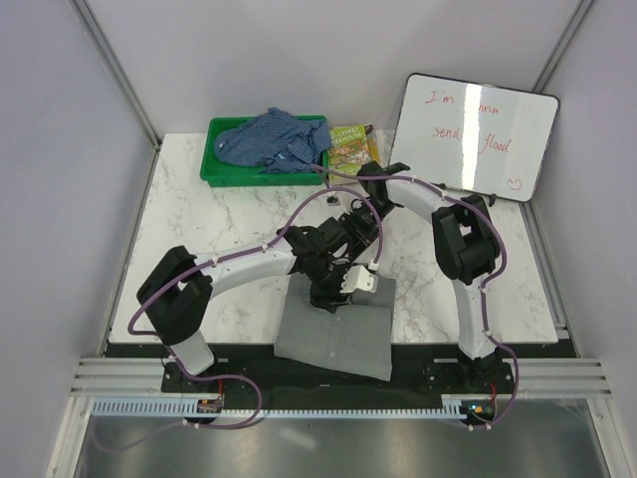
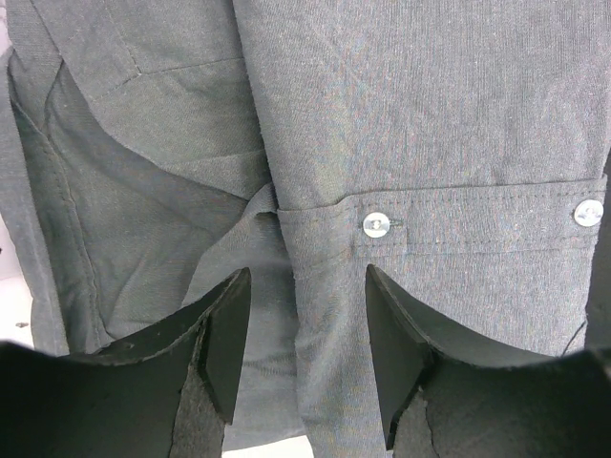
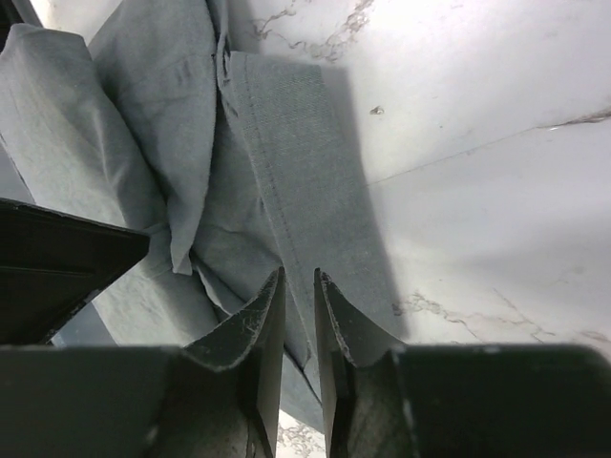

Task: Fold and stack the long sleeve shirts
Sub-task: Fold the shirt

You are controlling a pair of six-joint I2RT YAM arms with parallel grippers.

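The grey shirt [image 1: 333, 334] lies mostly flat, partly folded, at the table's near middle, its lower part hanging over the front edge. My left gripper [image 1: 328, 291] hovers close over it, jaws open [image 2: 307, 343], with a fold of grey cloth [image 2: 430, 114] and a buttoned placket between and beyond them. My right gripper [image 1: 350, 237] is just behind it, jaws nearly closed [image 3: 298, 305] above a hemmed edge of the grey shirt [image 3: 296, 172]. The blue checked shirt [image 1: 274, 139] lies crumpled in the green bin.
The green bin [image 1: 221, 167] stands at the back left. A picture book [image 1: 348, 145] lies next to it, and a whiteboard [image 1: 478, 134] leans at the back right. White marble table [image 1: 199, 219]; both arms crowd over its middle.
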